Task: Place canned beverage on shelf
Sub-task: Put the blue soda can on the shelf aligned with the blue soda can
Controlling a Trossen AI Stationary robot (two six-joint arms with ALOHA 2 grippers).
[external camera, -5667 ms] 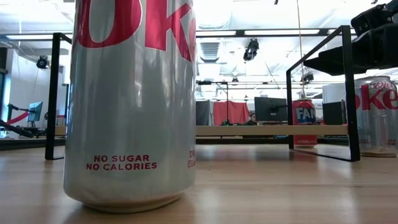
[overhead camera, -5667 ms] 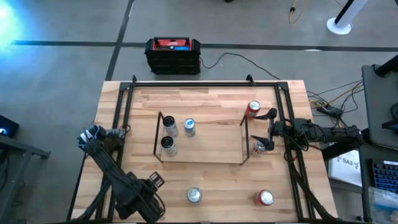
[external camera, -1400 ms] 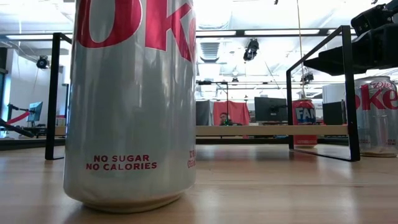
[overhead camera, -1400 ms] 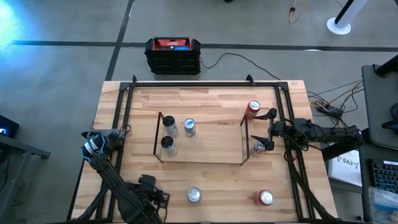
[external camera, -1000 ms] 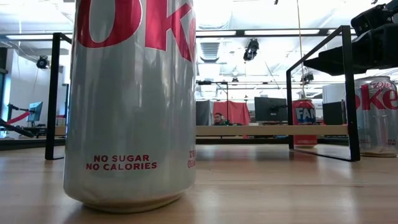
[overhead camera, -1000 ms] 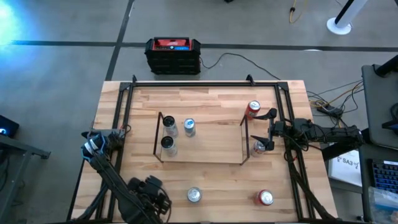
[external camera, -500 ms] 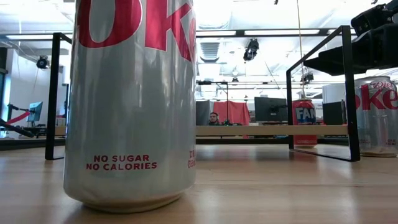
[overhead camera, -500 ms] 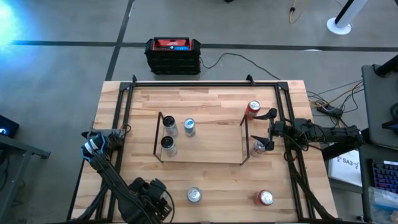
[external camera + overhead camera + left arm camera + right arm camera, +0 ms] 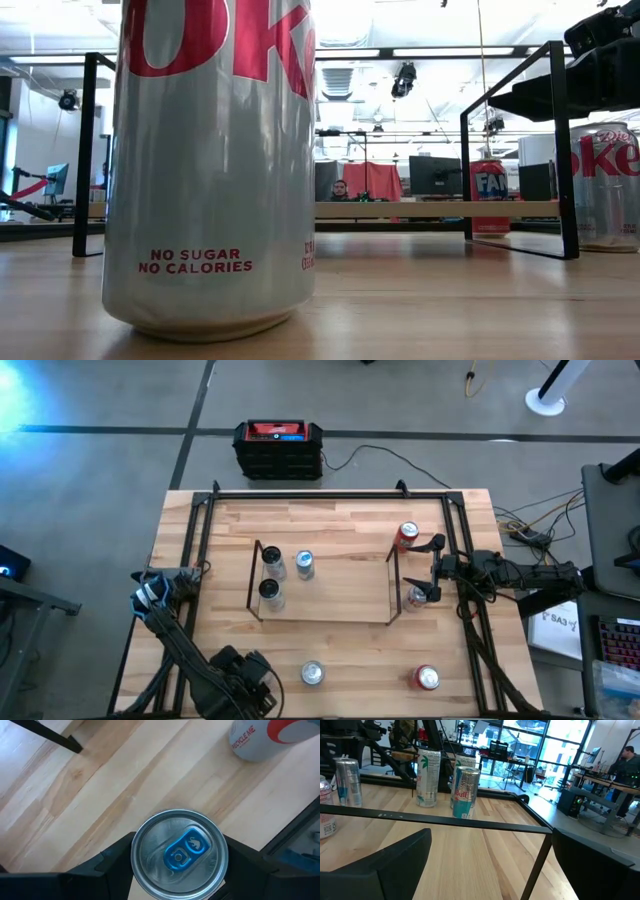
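Note:
A silver Diet Coke can stands upright near the table's near edge; it fills the low view [image 9: 210, 170]. My left gripper [image 9: 268, 698] is open just left of it. In the left wrist view a blue-tabbed can's top [image 9: 179, 854] shows between my two fingers, which stand on either side of it. The shelf [image 9: 330, 610] holds three cans at its left end [image 9: 273, 563]. My right gripper [image 9: 430, 570] is open and empty at the shelf's right end frame, between a red-topped can [image 9: 407, 535] and a silver can [image 9: 418, 597].
A red-topped can [image 9: 427, 678] stands at the near right, and the Diet Coke can also shows in the left wrist view [image 9: 260, 740]. A black tubular frame [image 9: 330, 493] rims the tabletop. The shelf's right end bar [image 9: 445, 820] crosses the right wrist view. The deck right of its three cans is bare.
My left gripper has shifted a little toward the table's near edge beside the silver can. The cans and my right arm have kept still.

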